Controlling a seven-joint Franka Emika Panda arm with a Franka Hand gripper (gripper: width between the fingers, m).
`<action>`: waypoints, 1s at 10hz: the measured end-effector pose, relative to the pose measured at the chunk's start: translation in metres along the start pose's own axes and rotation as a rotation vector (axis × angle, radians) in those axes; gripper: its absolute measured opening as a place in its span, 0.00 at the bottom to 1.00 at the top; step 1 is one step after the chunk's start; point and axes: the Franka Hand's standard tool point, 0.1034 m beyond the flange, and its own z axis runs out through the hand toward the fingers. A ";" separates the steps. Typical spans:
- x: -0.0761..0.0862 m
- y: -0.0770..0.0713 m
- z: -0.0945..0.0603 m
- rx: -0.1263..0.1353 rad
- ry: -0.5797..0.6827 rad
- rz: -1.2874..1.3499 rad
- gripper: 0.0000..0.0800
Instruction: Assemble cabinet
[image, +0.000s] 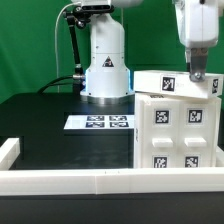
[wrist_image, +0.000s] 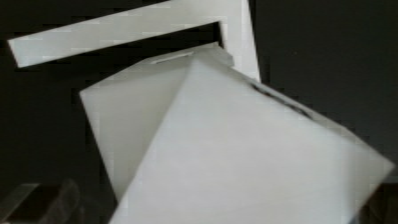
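Observation:
The cabinet (image: 178, 130) stands at the exterior view's right, a large white box whose front faces carry black-and-white tags. A tagged white top panel (image: 165, 82) lies across it. My gripper (image: 197, 76) hangs straight down over the right part of that top. In the wrist view the cabinet's white surface (wrist_image: 231, 140) fills most of the picture, tilted, and passes between the jaws. One dark finger (wrist_image: 27, 203) shows at the edge, a dark gap away from the white surface. The gripper (wrist_image: 210, 208) is open and grips nothing.
A white border rail (image: 100, 180) runs along the table's front and turns up at the left (image: 10, 150). The marker board (image: 100, 122) lies flat before the robot's base (image: 105, 65). White rail pieces (wrist_image: 107, 42) show beyond the cabinet in the wrist view.

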 end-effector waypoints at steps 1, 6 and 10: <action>0.001 0.001 0.003 -0.005 0.002 -0.038 1.00; -0.006 0.000 -0.001 -0.057 -0.001 -0.589 1.00; -0.009 -0.009 -0.008 -0.079 -0.020 -1.267 1.00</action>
